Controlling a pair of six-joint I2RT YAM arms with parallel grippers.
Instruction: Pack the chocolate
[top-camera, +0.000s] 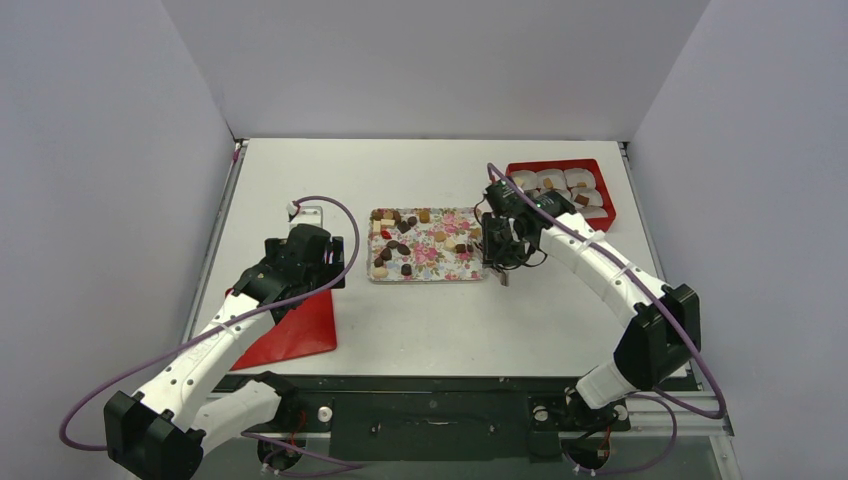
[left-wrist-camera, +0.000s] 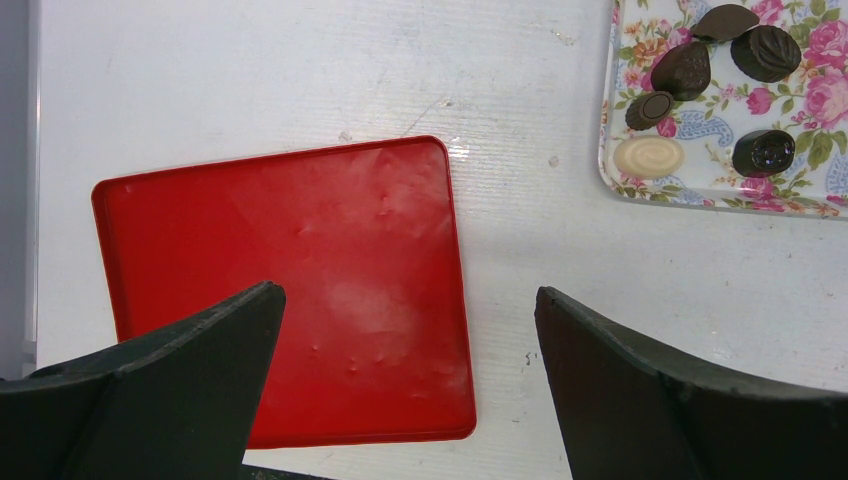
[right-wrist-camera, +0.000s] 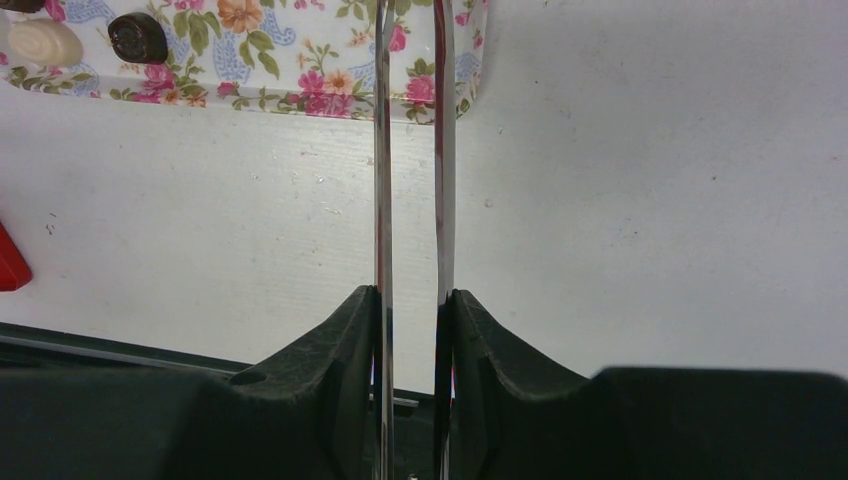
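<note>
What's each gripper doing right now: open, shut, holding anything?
Left gripper: open, empty, above the red lid.
Right gripper: shut on the metal tongs.

We see a glossy red plastic lid (left-wrist-camera: 300, 290), scuffed pale in patches, on a matt white bench (left-wrist-camera: 300, 80) with fine scratches. The tongs (right-wrist-camera: 445, 150) look like polished metal; the chocolates (left-wrist-camera: 765, 52) look smooth and faintly shiny.

Left wrist view: the tray (left-wrist-camera: 705, 170) is being cut off at the upper right, and the lid (left-wrist-camera: 330, 260) is being hidden at lower left by a finger (left-wrist-camera: 170, 390). Right wrist view: the tweezers (right-wrist-camera: 383, 180) are being cut off at the top edge. Top view: the box (top-camera: 609, 200) is being partly covered by the right arm (top-camera: 590, 260).
</note>
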